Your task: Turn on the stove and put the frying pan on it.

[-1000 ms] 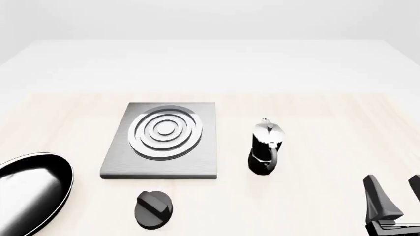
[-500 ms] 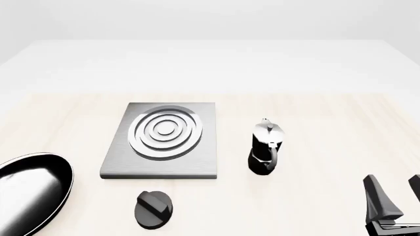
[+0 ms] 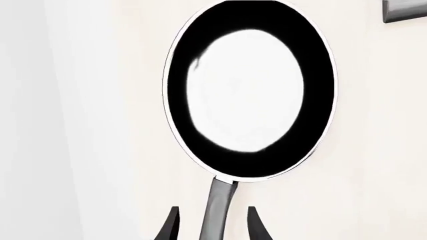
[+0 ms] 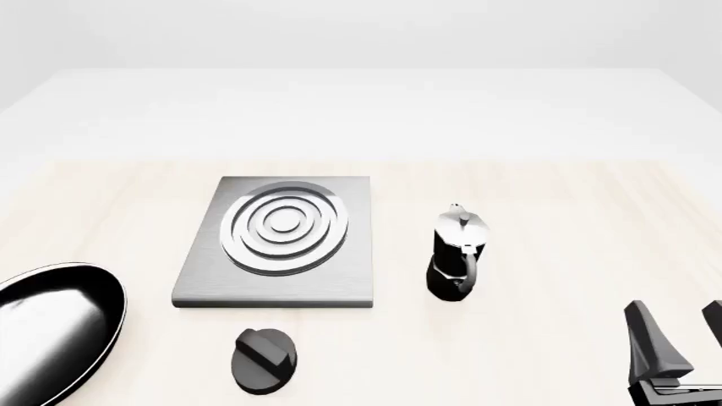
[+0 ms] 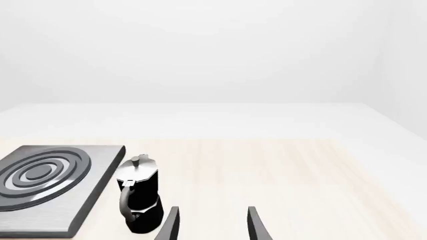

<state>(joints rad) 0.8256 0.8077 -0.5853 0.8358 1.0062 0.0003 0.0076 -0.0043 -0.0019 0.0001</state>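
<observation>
Nothing is shifting since a second ago — frying pan [image 4: 51,326] sitting beside the stove [image 4: 282,241], knob [image 4: 264,361] untouched. I am keeping both grippers spread: left gripper [image 3: 212,227] straddling the pan handle [image 3: 215,212] unclamped, right gripper [image 5: 212,227] empty — task not started.

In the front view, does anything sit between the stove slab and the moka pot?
No. In the front view only bare light wood of the table separates the stove slab from the moka pot, which stands to its right.

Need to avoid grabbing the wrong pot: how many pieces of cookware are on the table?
2. The frying pan lies at the near left edge, left of the stove; the moka pot stands upright right of it.
</observation>
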